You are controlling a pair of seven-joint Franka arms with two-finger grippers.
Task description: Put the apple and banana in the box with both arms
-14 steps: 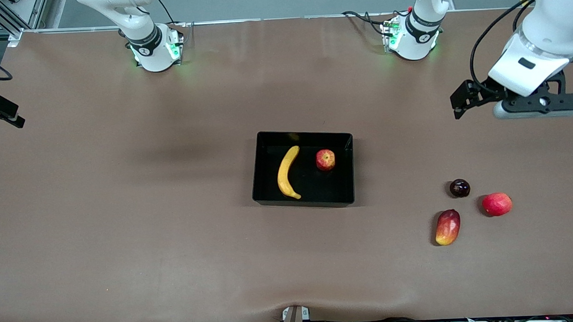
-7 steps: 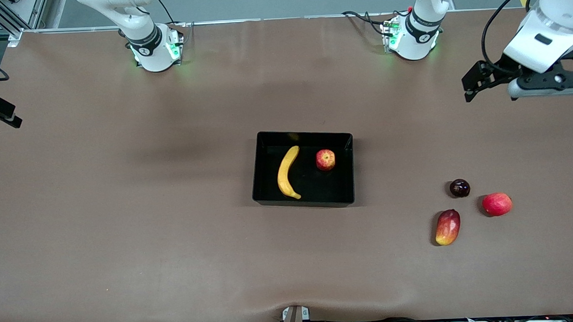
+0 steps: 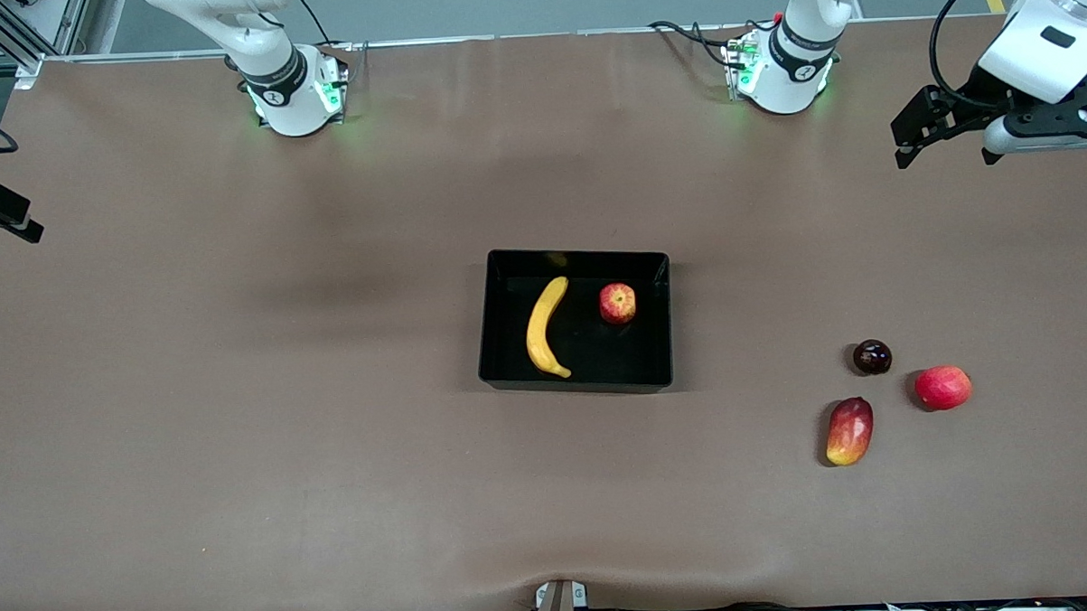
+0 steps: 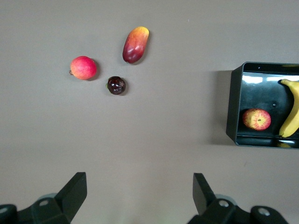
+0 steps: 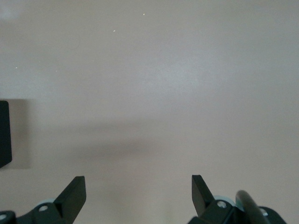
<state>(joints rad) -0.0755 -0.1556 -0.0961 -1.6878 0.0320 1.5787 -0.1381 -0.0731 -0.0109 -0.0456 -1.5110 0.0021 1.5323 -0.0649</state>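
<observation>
The black box (image 3: 575, 387) sits mid-table. Inside it lie the yellow banana (image 3: 544, 328) and, beside it toward the left arm's end, the small red apple (image 3: 617, 304). The left wrist view also shows the box (image 4: 232, 107), the apple (image 4: 256, 119) and the banana (image 4: 290, 112). My left gripper (image 4: 140, 186) is open and empty, and hangs high over bare table at the left arm's end (image 3: 1043, 125). My right gripper (image 5: 138, 186) is open and empty over bare table, with a corner of the box (image 5: 3, 133) at the view's edge.
Three loose fruits lie together toward the left arm's end, nearer the front camera than the box: an oblong red-and-yellow fruit (image 3: 849, 431), a pinkish-red round fruit (image 3: 942, 387) and a small dark fruit (image 3: 872, 356). The arm bases (image 3: 292, 88) stand along the table's back edge.
The left arm has pulled back with its open gripper, moving toward its own end of the table and its base side. The fruit and the box have not moved.
</observation>
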